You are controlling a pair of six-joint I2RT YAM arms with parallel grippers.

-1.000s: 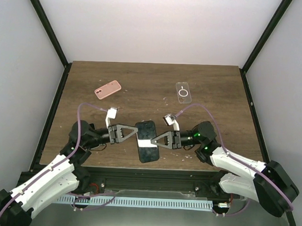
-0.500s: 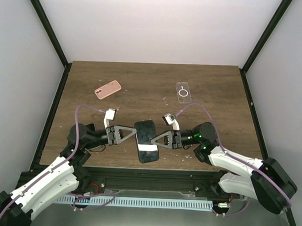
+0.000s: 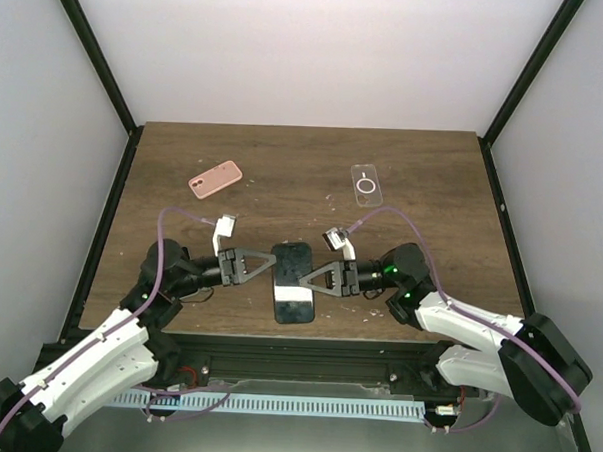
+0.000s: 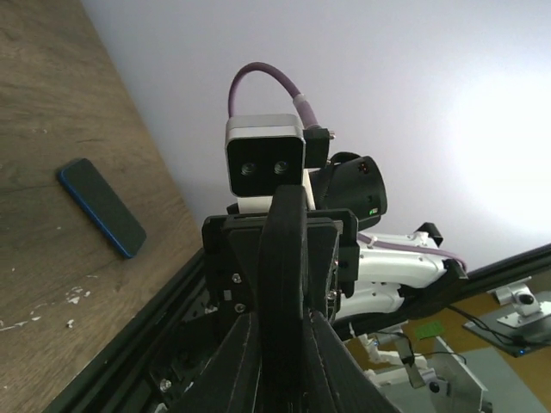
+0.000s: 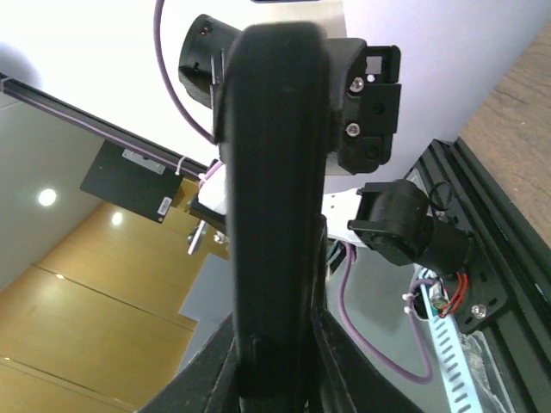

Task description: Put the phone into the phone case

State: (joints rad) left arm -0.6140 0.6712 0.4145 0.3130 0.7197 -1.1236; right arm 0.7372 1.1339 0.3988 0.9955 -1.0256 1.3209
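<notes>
Pink case (image 3: 215, 179) sits back left on the tabletop (image 3: 283, 200). Left gripper (image 3: 272, 268) has its jaws clamped on the left edge of the black phone (image 3: 293, 308), which is near the front edge. Right gripper (image 3: 305, 283) is at the other side, jaws still closing on it. Clear case (image 3: 365, 185) lies back right, well apart from the phone.

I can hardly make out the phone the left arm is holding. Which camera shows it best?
The top external view: the whole black phone shows, between left gripper and right gripper. Both wrist views show only its dark edge, close up.
</notes>
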